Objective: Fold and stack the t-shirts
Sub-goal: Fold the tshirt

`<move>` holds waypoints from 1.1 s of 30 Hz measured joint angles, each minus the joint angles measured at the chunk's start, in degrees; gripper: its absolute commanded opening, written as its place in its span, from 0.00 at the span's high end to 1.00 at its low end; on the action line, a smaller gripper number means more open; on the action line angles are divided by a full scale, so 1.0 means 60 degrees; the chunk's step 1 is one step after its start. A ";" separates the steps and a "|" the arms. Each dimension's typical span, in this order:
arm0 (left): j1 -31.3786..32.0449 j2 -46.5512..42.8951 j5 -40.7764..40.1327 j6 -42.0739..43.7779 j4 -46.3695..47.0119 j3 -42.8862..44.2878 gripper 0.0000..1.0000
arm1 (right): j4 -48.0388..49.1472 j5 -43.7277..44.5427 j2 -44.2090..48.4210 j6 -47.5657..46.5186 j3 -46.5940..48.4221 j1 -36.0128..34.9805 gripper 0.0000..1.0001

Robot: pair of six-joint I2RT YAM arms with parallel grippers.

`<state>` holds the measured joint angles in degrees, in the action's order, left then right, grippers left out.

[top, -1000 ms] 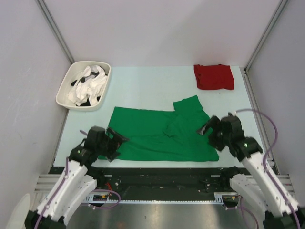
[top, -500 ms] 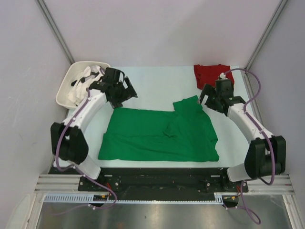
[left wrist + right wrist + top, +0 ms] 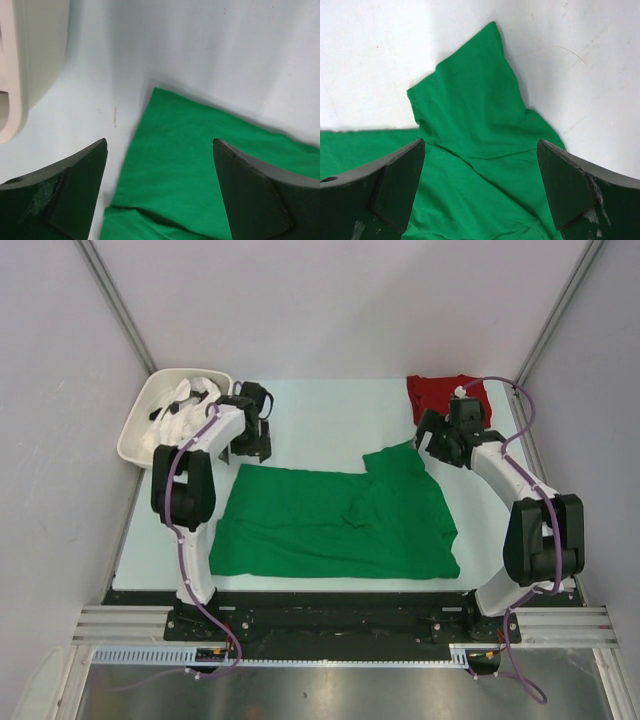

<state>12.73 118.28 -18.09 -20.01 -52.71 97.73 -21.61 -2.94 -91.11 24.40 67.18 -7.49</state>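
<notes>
We've swung both arms from the near edge to the far edge of the green t-shirt [image 3: 335, 520], mid-table. Left gripper [image 3: 250, 445] and right gripper [image 3: 432, 443] spread, empty, over its far corners. Red t-shirt [image 3: 449, 399] folded at the far right corner; next fold likely.

Green t-shirt [image 3: 335, 525] spread flat mid-table, sleeve flipped up; red t-shirt [image 3: 436, 398] folded, far right corner.

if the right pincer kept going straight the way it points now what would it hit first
Probably the green t-shirt: the open right pincer points down at its sleeve, with nothing between the fingers and the cloth. How far above it hangs is unclear.
</notes>
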 measured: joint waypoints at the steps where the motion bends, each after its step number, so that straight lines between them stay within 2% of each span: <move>1: -0.0004 0.0055 -0.0087 0.0200 0.0055 -0.0029 0.09 | 0.0073 -0.0055 -0.0069 -0.0011 0.0066 0.0000 0.02; 5: -0.0011 0.0124 -0.0255 0.0725 0.0379 -0.0044 0.11 | 0.0248 -0.0251 -0.0288 -0.0015 0.0259 -0.0004 0.02; 7: -0.0033 0.0135 -0.0251 0.0874 0.0528 -0.0047 0.17 | 0.0324 -0.0339 -0.0353 -0.0015 0.0299 -0.0004 0.03; 13: -0.0335 0.0484 0.0266 0.1005 0.0863 -0.0058 0.26 | 0.0543 -0.0430 -0.0714 -0.0007 0.0433 -0.0036 0.03; 24: -0.1122 0.0790 0.1614 0.0991 0.1548 -0.0590 0.31 | 0.0561 -0.0419 -0.1402 -0.0098 0.1279 -0.0178 0.04; 30: -0.1158 0.0831 0.1974 0.0998 0.1625 -0.0579 0.39 | 0.0543 -0.0415 -0.1559 -0.0208 0.1366 -0.0262 0.04; 33: -0.1169 0.0841 0.2146 0.0987 0.1694 -0.0583 0.47 | 0.0510 -0.0412 -0.1676 -0.0273 0.1377 -0.0280 0.04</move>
<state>5.72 123.33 -5.21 -14.09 -42.54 94.24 -18.55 -5.41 -101.16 22.76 75.44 -9.17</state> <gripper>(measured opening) 0.586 0.966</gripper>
